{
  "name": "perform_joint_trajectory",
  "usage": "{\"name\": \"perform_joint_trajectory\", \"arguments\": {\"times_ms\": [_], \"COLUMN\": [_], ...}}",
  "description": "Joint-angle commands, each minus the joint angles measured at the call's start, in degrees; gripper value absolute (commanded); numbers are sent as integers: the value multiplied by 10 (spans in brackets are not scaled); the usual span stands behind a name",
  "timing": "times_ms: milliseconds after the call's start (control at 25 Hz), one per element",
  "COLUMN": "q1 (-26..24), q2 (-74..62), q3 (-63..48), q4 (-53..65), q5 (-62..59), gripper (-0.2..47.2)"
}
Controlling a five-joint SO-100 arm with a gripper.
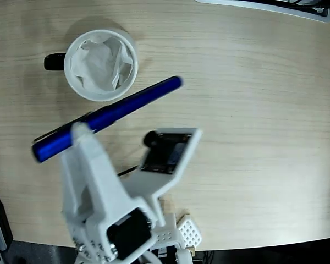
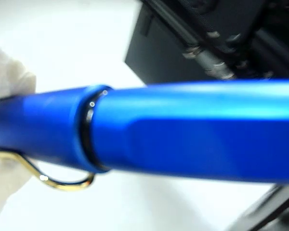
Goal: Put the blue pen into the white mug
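The blue pen (image 1: 126, 105) is held up off the wooden table, lying slantwise from lower left to upper right. My white gripper (image 1: 81, 131) is shut on it near its lower-left third. Its upper-right end reaches past the lower right of the white mug (image 1: 100, 65), which stands upright at the upper left. The mug has crumpled white paper inside and a black handle (image 1: 54, 61) pointing left. In the wrist view the blue pen (image 2: 183, 130) fills the frame crosswise, its wire clip (image 2: 58, 183) at the lower left. One white finger (image 2: 9, 77) shows at the left edge.
My arm's white body and its black camera module (image 1: 168, 151) rise from the table's front edge. A white and dark object (image 1: 275, 6) lies along the far left edge. Dark equipment with cables (image 2: 207, 43) shows behind the pen in the wrist view.
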Motion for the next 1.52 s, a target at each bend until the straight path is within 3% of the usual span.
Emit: {"name": "perform_joint_trajectory", "arguments": {"times_ms": [0,120,320,840,1320,1480], "q1": [-32,-71,-109,-92,-80,-79], "q2": [37,40,31,-18,-59,-63], "q3": [16,42,123,218,221,222], "q4": [-18,-34,-161,-212,-245,-255], "q5": [71,105,129,132,130,133], "gripper": [0,0,0,0,1,99]}}
